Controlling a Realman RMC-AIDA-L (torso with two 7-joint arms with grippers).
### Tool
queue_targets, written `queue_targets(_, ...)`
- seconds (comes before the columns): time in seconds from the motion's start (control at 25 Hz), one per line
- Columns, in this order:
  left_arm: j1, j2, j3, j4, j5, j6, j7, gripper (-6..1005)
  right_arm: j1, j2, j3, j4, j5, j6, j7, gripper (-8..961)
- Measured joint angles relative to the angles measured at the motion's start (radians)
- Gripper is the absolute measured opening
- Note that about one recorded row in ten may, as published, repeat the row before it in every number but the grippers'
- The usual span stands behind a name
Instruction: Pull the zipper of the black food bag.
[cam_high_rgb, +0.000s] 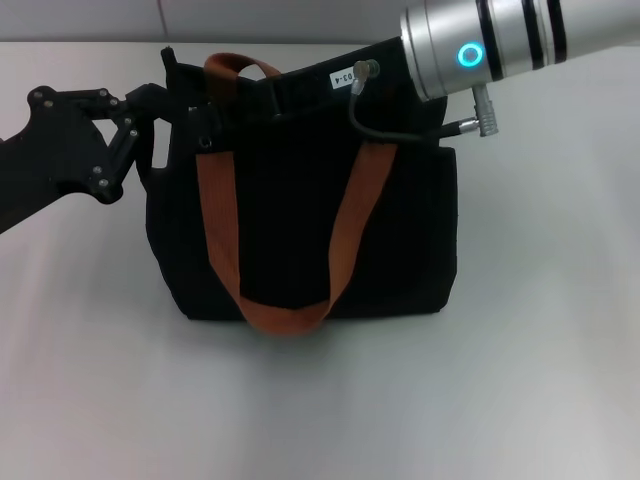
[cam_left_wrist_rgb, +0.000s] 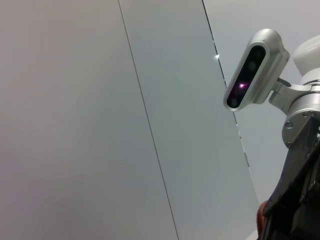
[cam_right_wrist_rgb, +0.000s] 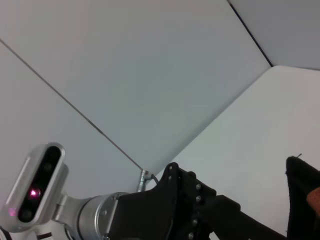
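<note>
Black food bag stands upright at centre of the head view on the white table, one orange strap looping down its front; the zipper pull is not discernible along the top edge. Left gripper, entering from the left, is at the bag's upper left corner, touching the fabric; it is nearly closed. Right arm reaches in from the upper right over the bag's top edge, its gripper hidden, state unknown.

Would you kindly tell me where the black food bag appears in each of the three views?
Head view: the bag stands mid-frame on the table.
Left wrist view: only an orange sliver of strap shows near the bottom edge; the bag's black fabric is not identifiable.
Right wrist view: a black corner at the right edge.
Shared landmark: the orange strap.
</note>
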Motion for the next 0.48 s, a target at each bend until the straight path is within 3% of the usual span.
queue_targets(0.48, -0.011, -0.002, 0.002, -0.005, 0.0, 0.008, -0.005, 28, 0.01, 0.003, -0.021, 0.003, 0.006, 0.01, 0.008, 507)
